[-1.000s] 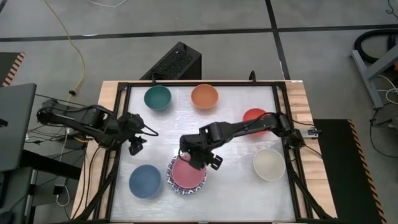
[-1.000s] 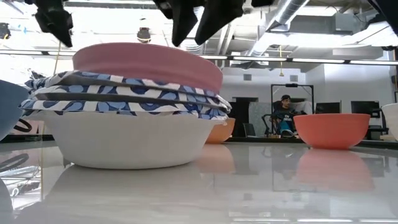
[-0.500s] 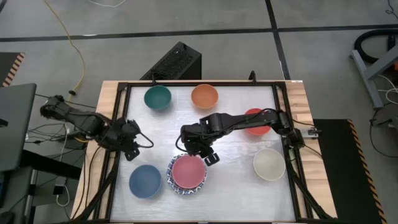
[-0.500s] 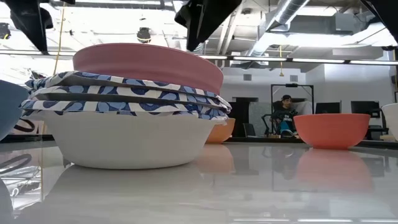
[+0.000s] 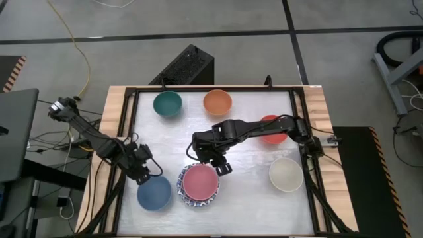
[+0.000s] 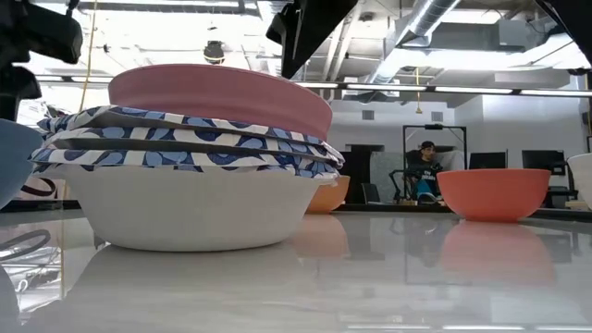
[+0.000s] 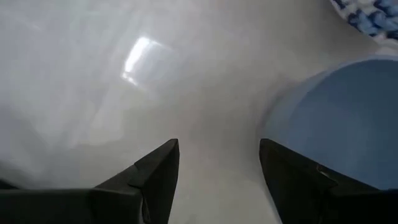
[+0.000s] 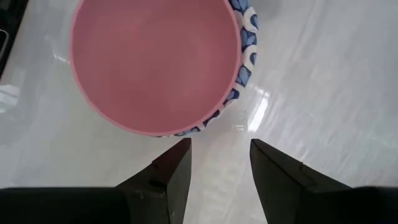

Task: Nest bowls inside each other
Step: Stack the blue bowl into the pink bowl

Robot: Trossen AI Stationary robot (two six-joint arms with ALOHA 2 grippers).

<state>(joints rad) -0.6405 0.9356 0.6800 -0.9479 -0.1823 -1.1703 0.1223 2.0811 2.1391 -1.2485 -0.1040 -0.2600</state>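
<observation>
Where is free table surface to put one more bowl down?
Free: the middle strip between the orange bowl and pink bowl; also between pink and cream bowl. Crowded: near the blue bowl, beside the left hand.

Pink bowl (image 5: 200, 183) nested in patterned stack — left tool (image 5: 143, 173) just beside dark blue bowl (image 5: 154, 193).

Robotics lab or workshop.
Exposed ceiling ducts (image 6: 435, 18) at upper right, concrete floor (image 5: 344, 59), yellow cable (image 5: 74, 39) upper left, seated person (image 6: 424, 176) behind tabletop (image 6: 370, 268).
</observation>
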